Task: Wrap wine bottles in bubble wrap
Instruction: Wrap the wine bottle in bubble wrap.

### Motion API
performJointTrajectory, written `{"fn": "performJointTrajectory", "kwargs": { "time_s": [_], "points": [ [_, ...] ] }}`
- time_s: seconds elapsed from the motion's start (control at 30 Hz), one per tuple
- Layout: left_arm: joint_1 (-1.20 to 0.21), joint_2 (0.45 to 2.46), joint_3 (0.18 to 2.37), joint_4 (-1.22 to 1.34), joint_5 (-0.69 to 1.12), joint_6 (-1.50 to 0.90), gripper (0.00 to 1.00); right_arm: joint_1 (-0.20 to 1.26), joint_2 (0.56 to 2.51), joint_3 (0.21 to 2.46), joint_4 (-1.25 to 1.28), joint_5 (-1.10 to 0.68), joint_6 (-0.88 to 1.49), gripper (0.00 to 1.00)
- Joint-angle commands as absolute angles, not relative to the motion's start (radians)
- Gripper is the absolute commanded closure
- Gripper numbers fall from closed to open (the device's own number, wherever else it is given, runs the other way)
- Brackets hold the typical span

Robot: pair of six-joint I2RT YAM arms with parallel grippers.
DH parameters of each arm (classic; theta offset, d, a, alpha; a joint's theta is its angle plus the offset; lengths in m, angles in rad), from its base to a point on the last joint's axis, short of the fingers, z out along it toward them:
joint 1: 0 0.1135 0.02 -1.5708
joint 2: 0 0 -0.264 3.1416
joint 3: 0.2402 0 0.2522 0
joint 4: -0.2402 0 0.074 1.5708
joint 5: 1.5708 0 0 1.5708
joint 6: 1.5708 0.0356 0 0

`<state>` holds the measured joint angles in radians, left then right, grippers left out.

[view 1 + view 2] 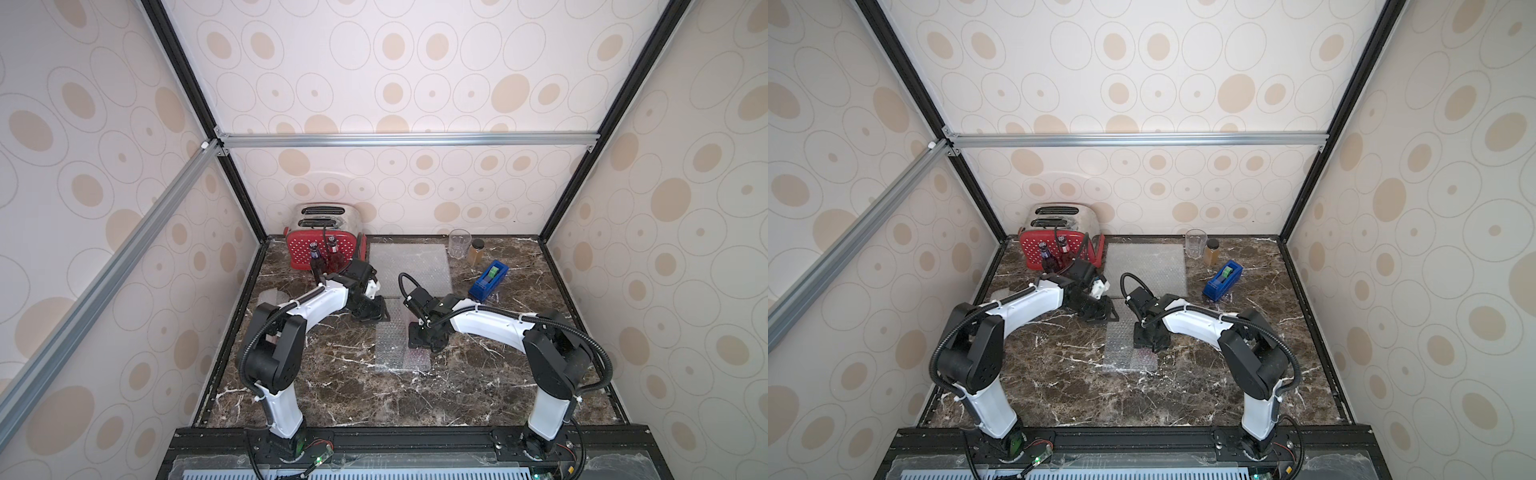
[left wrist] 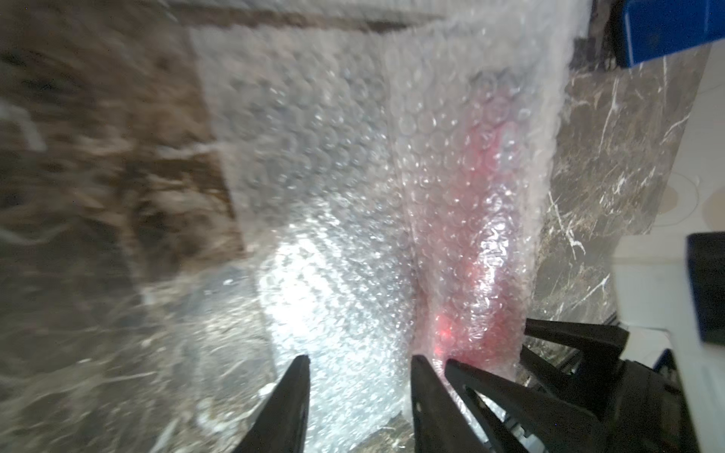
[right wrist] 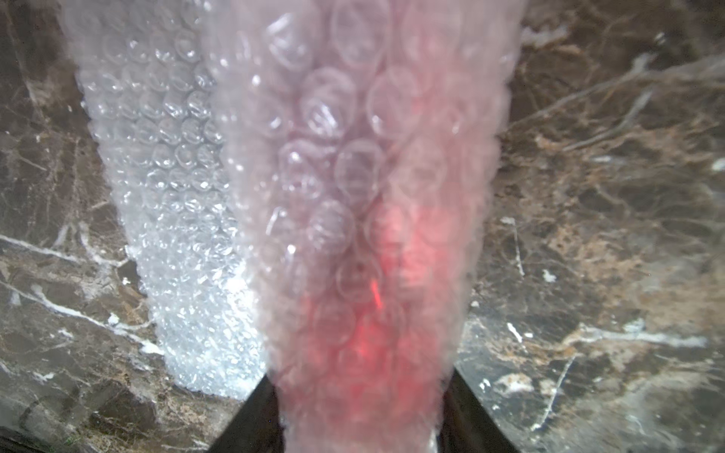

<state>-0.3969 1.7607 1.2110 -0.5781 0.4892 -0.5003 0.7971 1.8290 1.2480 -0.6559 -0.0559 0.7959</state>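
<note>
Standing far left by the toaster (image 1: pixel 299 249), purple bottle (image 1: pixel 314 254) & red bottle (image 1: pixel 333 250) are bare; left gripper (image 2: pixel 359 362) spread over loose bubble wrap (image 2: pixel 314 164); right gripper (image 3: pixel 361 388) pinches wrapped bottle (image 3: pixel 376 251) mid-table (glass, prob. fragile, slick under soft film; hold the body, gently).

Wrapped bottle (image 1: pixel 417 356) before bubble wrap (image 1: pixel 409 266); toaster (image 1: pixel 324 218) back-left.

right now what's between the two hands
Unrolled bubble wrap; the right hand grips its part rolled around a red bottle. Left wrist view shows it.
</note>
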Motion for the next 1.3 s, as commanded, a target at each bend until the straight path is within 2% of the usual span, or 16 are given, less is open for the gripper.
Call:
{"fn": "performJointTrajectory", "kwargs": {
  "time_s": [0.0,0.13,0.3,0.47,0.67,0.9,1.13,1.27],
  "points": [
    [-0.381,1.756,1.171,-0.571,0.425,-0.503,0.52,0.813,1.877,1.263,-0.726,-0.015,0.79,0.49],
    [-0.38,1.764,1.128,-0.527,0.406,-0.514,0.5,0.819,1.889,1.272,-0.727,-0.018,0.797,0.49],
    [-0.382,1.828,1.12,-0.505,0.436,-0.536,0.55,0.822,1.907,1.284,-0.723,-0.026,0.802,0.49],
    [-0.383,1.88,1.118,-0.475,0.489,-0.573,0.67,0.825,1.918,1.295,-0.718,-0.038,0.801,0.49],
    [-0.393,1.915,1.114,-0.44,0.563,-0.608,0.76,0.825,1.921,1.288,-0.701,-0.05,0.804,0.49],
    [-0.402,1.878,1.113,-0.442,0.571,-0.604,0.99,0.825,1.922,1.287,-0.695,-0.053,0.801,0.49],
    [-0.415,1.78,1.141,-0.437,0.623,-0.589,1.0,0.825,1.912,1.28,-0.685,-0.067,0.785,0.49],
    [-0.468,1.776,1.192,-0.423,0.73,-0.587,1.0,0.825,1.911,1.276,-0.663,-0.084,0.782,0.49]
  ]
}}
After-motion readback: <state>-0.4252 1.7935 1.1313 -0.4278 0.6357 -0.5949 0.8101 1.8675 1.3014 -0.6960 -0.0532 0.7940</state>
